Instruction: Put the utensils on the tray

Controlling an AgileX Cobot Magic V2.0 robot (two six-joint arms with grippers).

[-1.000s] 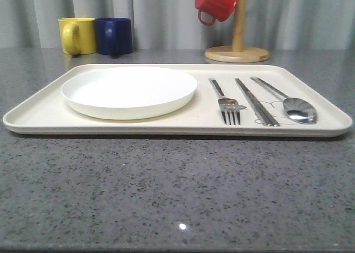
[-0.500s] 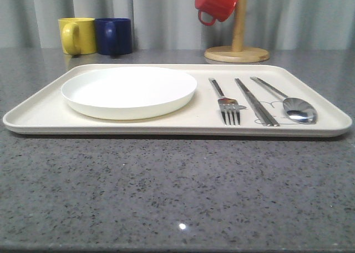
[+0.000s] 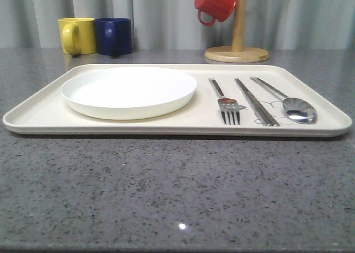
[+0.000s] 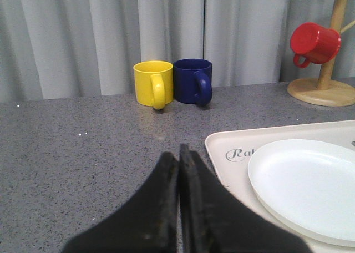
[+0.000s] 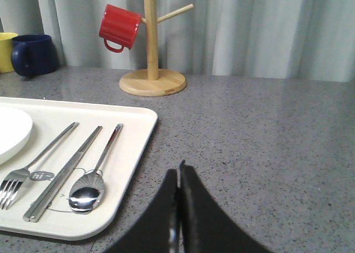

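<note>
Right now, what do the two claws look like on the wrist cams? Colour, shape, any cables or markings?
Both look alike. The left claw has two matte black fingers, broad at the base and tapering to narrow tips, with slightly scuffed, dusty surfaces. The right claw has the same black tapered fingers. No cables, labels or markings are visible on either.

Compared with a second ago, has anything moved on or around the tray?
Nothing visibly changed. The fork, knife and spoon lie side by side on the tray, right of the white plate, exactly as before.
</note>
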